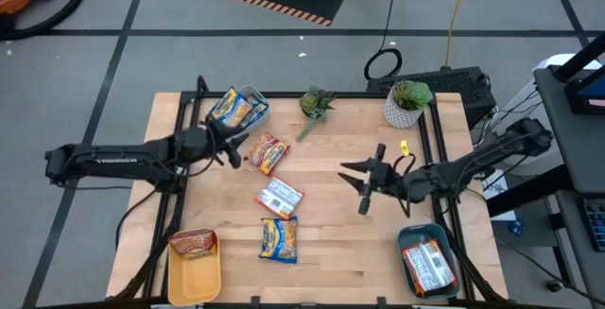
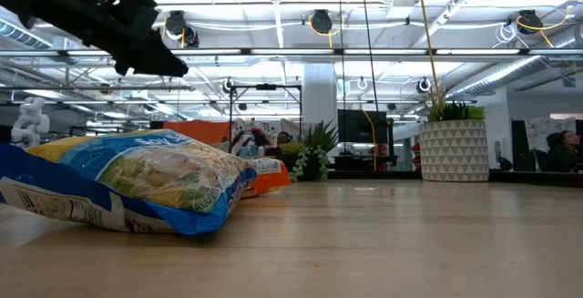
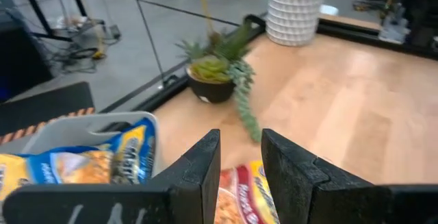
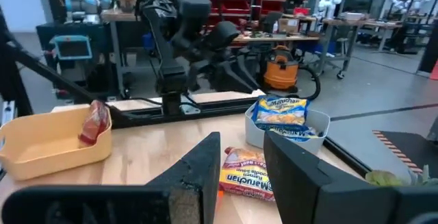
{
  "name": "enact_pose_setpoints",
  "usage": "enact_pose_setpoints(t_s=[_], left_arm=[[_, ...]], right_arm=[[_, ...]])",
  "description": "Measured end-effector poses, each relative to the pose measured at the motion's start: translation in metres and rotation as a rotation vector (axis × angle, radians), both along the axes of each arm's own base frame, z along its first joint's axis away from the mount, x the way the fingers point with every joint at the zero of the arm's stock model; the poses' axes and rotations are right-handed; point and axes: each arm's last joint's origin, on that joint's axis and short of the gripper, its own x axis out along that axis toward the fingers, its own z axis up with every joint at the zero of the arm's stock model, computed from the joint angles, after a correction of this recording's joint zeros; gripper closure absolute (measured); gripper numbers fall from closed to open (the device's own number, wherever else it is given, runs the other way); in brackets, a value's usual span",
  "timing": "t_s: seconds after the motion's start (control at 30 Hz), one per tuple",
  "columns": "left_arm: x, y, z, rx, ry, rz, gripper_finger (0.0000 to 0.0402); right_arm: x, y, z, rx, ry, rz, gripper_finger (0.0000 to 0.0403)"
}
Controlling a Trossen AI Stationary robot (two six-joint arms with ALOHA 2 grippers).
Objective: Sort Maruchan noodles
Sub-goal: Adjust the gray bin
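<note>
On the pale wood-grain table point(image 1: 359, 252) lie three crinkly plastic ramen packets, spread out from the grey bin point(image 1: 253, 98) at its far left corner. Just beside that bin, toward the table's middle, sits a red-and-yellow packet point(image 1: 268, 151); farther from the bin lies a white packet with red print point(image 1: 280, 197), and farther still a blue-and-yellow packet point(image 1: 279, 238), puffy and glossy in the low view point(image 2: 137, 184). Another blue-and-yellow packet point(image 1: 234, 111) rests inside the grey bin, partly over its rim. The yellow bin point(image 1: 196, 277), straight down the table's left edge from the grey bin, holds an orange-red packet point(image 1: 193, 243) propped against its wall. Diagonally opposite the grey bin, a teal bin point(image 1: 408, 237) holds red-and-white packets point(image 1: 427, 265) — how many is hard to make out.

The left gripper point(image 1: 233, 148) hovers just beside the grey bin, next to the red-and-yellow packet, its blunt dark fingers point(image 3: 198, 172) a narrow gap apart and holding nothing. The right gripper point(image 1: 357, 182) hangs well away from the grey bin, toward the teal bin, fingers spread — empty. A trailing succulent point(image 1: 316, 104) and a white faceted planter point(image 1: 406, 106) stand along the same far edge as the grey bin
</note>
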Motion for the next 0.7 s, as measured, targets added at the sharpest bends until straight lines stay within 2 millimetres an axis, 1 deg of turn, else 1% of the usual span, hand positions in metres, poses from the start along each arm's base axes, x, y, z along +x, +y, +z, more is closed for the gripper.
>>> enact_pose_setpoints(t_s=[0.1, 0.23, 0.3, 0.4, 0.6, 0.7], left_arm=[[0.0, -0.005, -0.002, -0.016, 0.013, -0.024, 0.0289], [0.001, -0.007, -0.001, -0.056, -0.02, -0.021, 0.0289], [0.001, -0.007, -0.001, -0.073, -0.03, -0.017, 0.0289], [0.002, -0.007, -0.003, -0.098, -0.036, -0.008, 0.0289], [0.012, -0.006, -0.015, -0.139, 0.034, 0.009, 0.0289], [0.02, -0.006, -0.024, -0.159, 0.072, -0.024, 0.0289]], right_arm=[[0.007, -0.001, -0.002, 0.008, -0.02, 0.042, 0.0293], [0.017, -0.003, -0.006, 0.016, -0.048, 0.029, 0.0293], [0.022, -0.003, -0.008, 0.001, -0.065, 0.03, 0.0293], [0.03, -0.004, -0.011, -0.048, -0.072, 0.084, 0.0293], [0.038, -0.017, -0.014, -0.058, -0.073, 0.06, 0.0293], [0.039, -0.022, -0.014, -0.036, -0.082, 0.077, 0.0293]])
